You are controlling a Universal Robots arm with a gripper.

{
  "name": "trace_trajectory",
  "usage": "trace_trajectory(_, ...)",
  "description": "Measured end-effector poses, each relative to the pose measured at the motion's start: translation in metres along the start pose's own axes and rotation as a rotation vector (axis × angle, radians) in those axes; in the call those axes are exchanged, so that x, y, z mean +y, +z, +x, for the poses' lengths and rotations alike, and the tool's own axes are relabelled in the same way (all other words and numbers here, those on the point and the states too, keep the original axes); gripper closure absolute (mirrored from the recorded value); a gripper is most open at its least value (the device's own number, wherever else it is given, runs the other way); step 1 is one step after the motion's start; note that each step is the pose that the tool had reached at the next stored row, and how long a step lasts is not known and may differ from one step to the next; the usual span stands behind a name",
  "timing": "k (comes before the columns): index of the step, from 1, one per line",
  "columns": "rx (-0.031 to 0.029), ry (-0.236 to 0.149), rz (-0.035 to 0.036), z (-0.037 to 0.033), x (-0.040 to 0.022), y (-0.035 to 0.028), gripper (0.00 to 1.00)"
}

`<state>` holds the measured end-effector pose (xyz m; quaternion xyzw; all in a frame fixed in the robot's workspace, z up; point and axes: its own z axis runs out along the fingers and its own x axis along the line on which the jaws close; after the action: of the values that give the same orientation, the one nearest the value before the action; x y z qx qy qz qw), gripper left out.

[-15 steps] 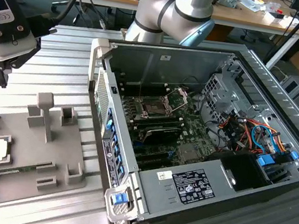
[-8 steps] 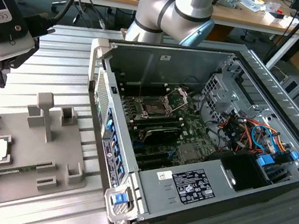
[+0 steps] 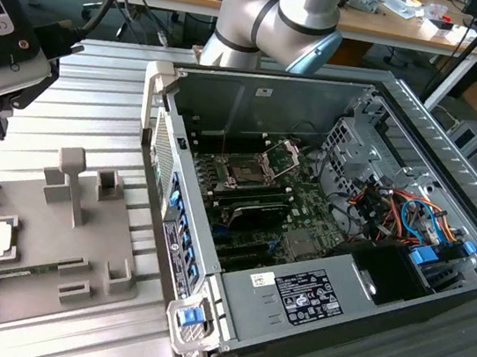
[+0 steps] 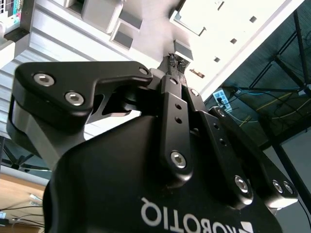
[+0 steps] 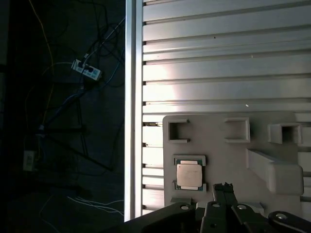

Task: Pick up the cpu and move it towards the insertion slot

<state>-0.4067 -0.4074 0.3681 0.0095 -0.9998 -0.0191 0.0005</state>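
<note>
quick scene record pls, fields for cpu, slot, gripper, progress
cpu: lies flat in a tray recess, not gripped
slot: on the green board inside the case, load plate raised
gripper: shut, holds nothing, hangs over the tray beside the cpu, apart from it
progress: cpu not yet picked up

From here I see a ribbed silver aluminium table [image 3: 102, 75] bearing a grey plastic tray [image 3: 44, 231] and an open black computer case [image 3: 249, 100].
</note>
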Motion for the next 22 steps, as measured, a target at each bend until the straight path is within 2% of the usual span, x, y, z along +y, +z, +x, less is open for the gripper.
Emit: trace_trajectory(22, -0.0001, 0.0, 0.0, 0.0046, 0.0001, 0.0001, 0.89)
